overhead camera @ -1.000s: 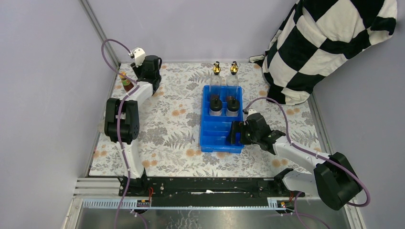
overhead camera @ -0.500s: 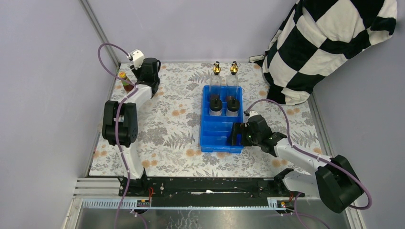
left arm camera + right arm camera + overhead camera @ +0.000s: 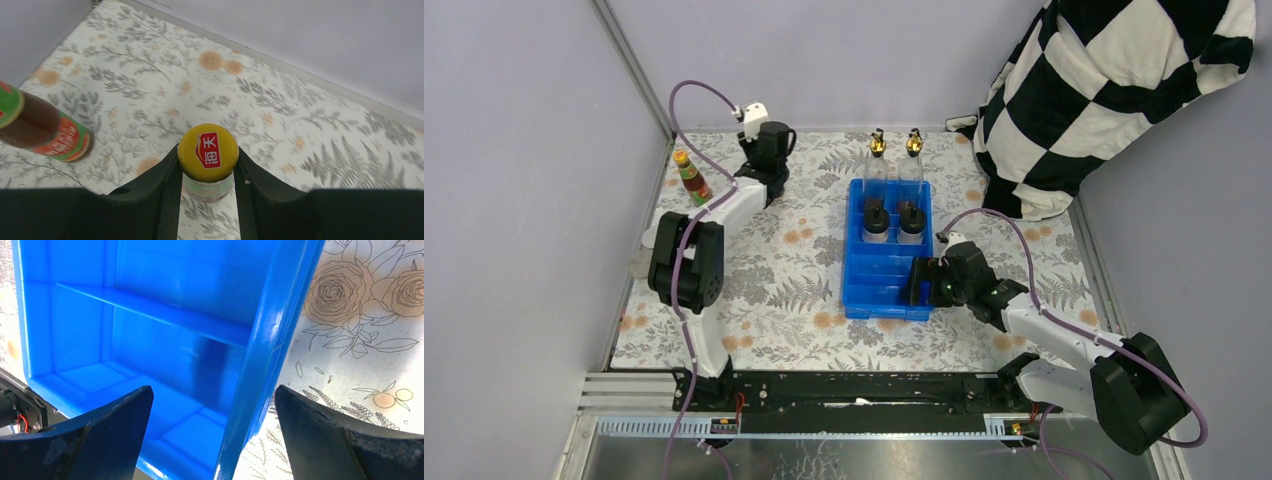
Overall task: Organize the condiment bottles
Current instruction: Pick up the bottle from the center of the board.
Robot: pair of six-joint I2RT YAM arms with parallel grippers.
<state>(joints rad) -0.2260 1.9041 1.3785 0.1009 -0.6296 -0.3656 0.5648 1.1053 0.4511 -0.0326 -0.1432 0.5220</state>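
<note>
Fingers of the left gripper [image 3: 206,170] are being held closed around the neck of a slim dark sauce bottle [image 3: 208,151] near the far left corner of the desk [image 3: 764,290]. The bottle is being seen from above, its orange-yellow cap carrying a red patch with white characters and a pale band showing just beneath. A second sauce bottle [image 3: 690,178], dark brown with a green and red label and a matching cap, is being shown upright at the desk's far left edge, apart from the gripper. Two squat black-capped bottles [image 3: 876,220] are being carried side by side in the far half of the blue tray [image 3: 856,290]. Two tall clear gold-spouted bottles [image 3: 877,150] are being shown at its far end; whether inside its last compartment or just beyond cannot be told. The right gripper [image 3: 916,282] is being held wide open astride the tray's right wall near its near corner, one finger over the inside, the other over the desk.
</note>
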